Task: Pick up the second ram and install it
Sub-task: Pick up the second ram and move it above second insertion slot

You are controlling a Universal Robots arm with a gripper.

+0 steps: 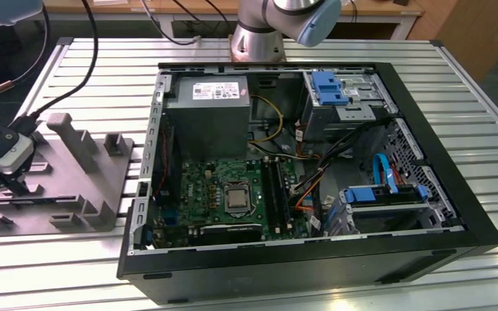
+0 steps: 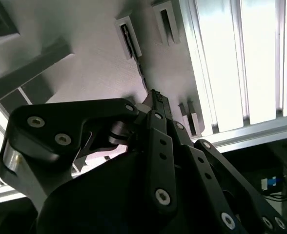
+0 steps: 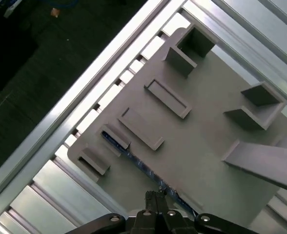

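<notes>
- Your gripper (image 1: 23, 189) hung at the exterior view's left, low over the grey fixture plate (image 1: 59, 210) on the slatted aluminium table (image 1: 461, 84).
- In the first wrist view you had the second ram (image 3: 116, 142) lying on edge in a row of low holders on that plate, a thin blue-green strip running under the fingertips.
- Your fingers (image 3: 151, 197) were drawn narrow, closed onto the stick's upper edge; it sat in its holders, not lifted.
- To the exterior view's right, apart from the plate, you had the open computer case (image 1: 301, 269), with the green motherboard (image 1: 205, 188), its long black memory slots (image 1: 271, 188) and the grey power-supply box (image 1: 205, 120) inside.
</notes>
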